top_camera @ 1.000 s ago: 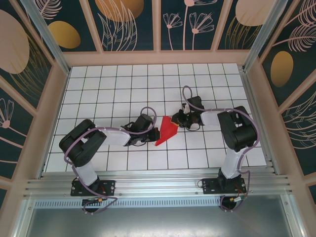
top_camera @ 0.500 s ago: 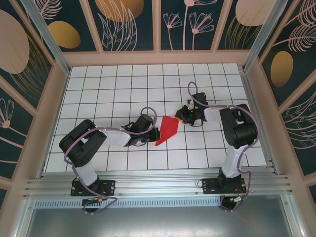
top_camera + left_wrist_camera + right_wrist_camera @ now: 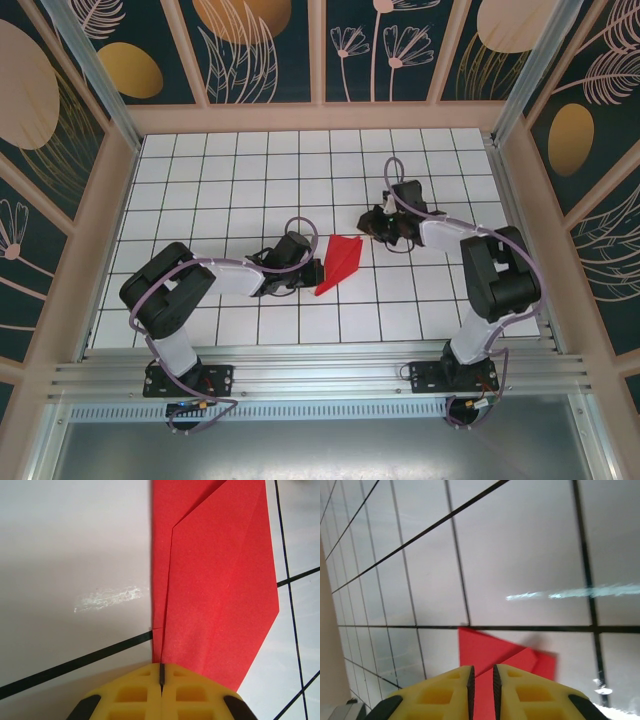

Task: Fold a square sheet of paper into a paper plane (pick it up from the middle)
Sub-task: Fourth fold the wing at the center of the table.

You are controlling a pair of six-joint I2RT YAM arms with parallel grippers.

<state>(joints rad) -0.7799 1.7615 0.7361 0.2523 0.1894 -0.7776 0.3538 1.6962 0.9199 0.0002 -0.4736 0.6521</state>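
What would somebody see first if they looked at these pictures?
The bright red paper plane, a folded pointed shape lying mid-table on the white grid. The left gripper is clamped shut on its left edge. The right gripper sits by its far corner, fingers a slit apart.

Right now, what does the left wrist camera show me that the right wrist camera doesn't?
Left wrist view: the left gripper shut on the narrow end of the red paper, its layered folds and creases close up, and a pale scuff on the table.
Right wrist view: the right gripper, its fingers a slit apart, looking over a folded corner of the paper, with many grid tiles and a beige wall at the left edge.
Both: the red paper on the white gridded table, with a yellow gripper at the bottom edge.
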